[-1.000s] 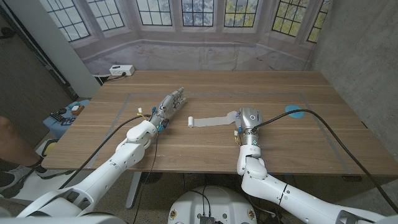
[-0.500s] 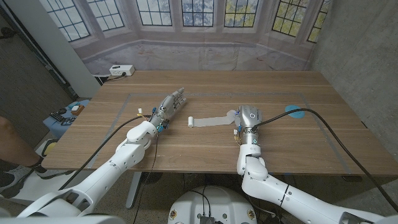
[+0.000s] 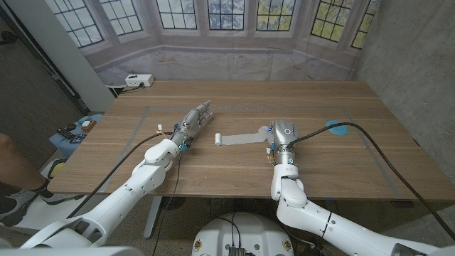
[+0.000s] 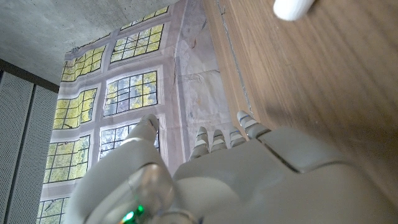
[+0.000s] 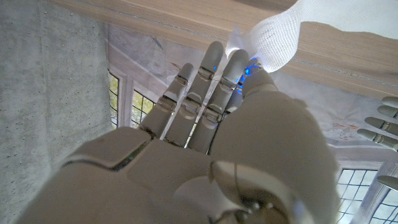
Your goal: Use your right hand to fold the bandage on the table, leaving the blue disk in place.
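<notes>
- The right wrist view showed the right hand (image 5: 205, 124) pinching the free end of the bandage (image 5: 280, 37) at its fingertips (image 5: 233, 59), with that end raised off the table (image 5: 348, 53); from the head view the hold itself could not be made out behind the back of the hand.
- The head view showed the bandage (image 3: 238, 138) as a white strip running from the right hand (image 3: 282, 135) toward the left hand (image 3: 194, 118), ending in a small roll that lay on the table (image 3: 234, 174) just beside the left hand.
- The left wrist view showed the left hand (image 4: 217, 168) holding nothing, fingers extended side by side, with the roll end of the bandage (image 4: 293, 7) ahead of its fingertips and apart from them.
- The blue disk (image 3: 335, 127) lay on the table on the outer side of the right hand, near it; a black cable (image 3: 370, 135) crossed over its edge.
- A white power strip (image 3: 138, 80) sat at the far table corner beyond the left hand.
</notes>
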Robot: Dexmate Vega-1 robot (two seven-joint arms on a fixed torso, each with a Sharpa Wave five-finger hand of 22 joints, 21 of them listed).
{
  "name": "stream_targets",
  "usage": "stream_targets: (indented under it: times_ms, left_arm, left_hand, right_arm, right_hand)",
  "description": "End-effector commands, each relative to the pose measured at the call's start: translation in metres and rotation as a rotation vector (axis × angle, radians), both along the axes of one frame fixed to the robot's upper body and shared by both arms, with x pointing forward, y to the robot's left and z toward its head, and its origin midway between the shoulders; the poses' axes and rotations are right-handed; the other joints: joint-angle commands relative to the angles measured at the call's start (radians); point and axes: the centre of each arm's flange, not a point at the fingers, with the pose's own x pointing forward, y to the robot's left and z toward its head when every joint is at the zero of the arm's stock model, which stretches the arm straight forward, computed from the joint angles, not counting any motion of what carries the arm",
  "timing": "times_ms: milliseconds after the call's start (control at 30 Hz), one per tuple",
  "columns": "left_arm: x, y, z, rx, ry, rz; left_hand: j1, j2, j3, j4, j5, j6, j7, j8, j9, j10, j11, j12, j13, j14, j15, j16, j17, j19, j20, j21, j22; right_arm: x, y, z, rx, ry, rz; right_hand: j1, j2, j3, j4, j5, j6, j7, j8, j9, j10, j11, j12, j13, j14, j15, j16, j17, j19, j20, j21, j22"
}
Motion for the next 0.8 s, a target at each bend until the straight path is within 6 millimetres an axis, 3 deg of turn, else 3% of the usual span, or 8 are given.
stream_targets:
  times_ms: [33,800]
  left_arm:
    - [0.003,0.004,0.0,-0.006,0.001,0.004]
    - [0.008,0.008,0.002,-0.014,0.004,0.004]
  left_hand:
    - [-0.002,0.008,0.002,-0.008,0.004,0.005,-0.005,0.0,0.003,-0.002,0.002,-0.003,0.004,0.004,0.001,-0.002,0.002,0.002,0.001,-0.002,0.003]
    - [-0.003,0.008,0.002,-0.008,0.004,0.006,-0.005,0.001,0.004,-0.002,0.002,-0.003,0.004,0.003,0.001,-0.002,0.002,0.001,0.001,-0.003,0.003]
  right_arm:
    - [0.0,0.01,0.01,-0.014,0.032,0.011]
    - [-0.004,0.021,0.033,-0.036,0.082,-0.012]
  right_hand:
    - [0.016,0.001,-0.001,0.003,0.006,0.005,-0.003,0.009,0.003,0.006,0.0,0.001,0.0,0.009,-0.073,-0.001,0.006,-0.004,-0.09,-0.001,0.001]
    - [0.019,0.0,-0.005,0.003,0.006,0.006,0.001,0.01,0.003,0.007,0.003,-0.003,0.004,0.015,-0.073,-0.006,0.019,-0.002,-0.083,0.0,0.001]
